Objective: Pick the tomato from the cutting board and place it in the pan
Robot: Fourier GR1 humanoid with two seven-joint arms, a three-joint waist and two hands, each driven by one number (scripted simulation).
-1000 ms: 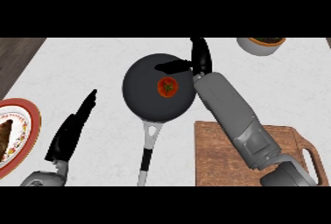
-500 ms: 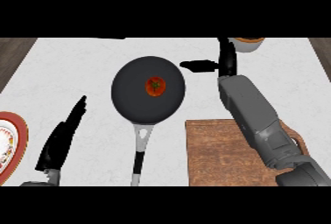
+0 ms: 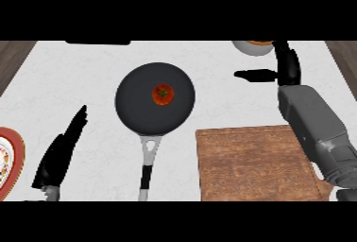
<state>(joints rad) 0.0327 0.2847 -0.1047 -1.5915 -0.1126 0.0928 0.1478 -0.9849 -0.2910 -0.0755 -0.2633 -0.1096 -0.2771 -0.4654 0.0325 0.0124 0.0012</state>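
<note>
The red tomato [image 3: 162,94] lies inside the dark round pan [image 3: 143,113], a little above its middle. The pan's grey and black handle points toward the lower edge. The brown cutting board [image 3: 254,163] at the lower right has nothing on it. My right hand [image 3: 284,66] is at the upper right, well clear of the pan, with fingers straight up and the thumb pointing left; it holds nothing. Edge-on at the lower left, my left hand [image 3: 61,151] rests open, fingers stretched upward.
A red-rimmed plate [image 3: 8,163] with food pokes in at the left edge. A bowl [image 3: 252,46] sits at the top right beside my right hand. A dark object [image 3: 97,42] lies along the top edge. Wooden strips border the white counter [image 3: 70,75] on both sides.
My right hand has drawn away from the pan toward the upper right, empty. The tomato stays in the pan. The view has shifted, so pan and board sit further left.
</note>
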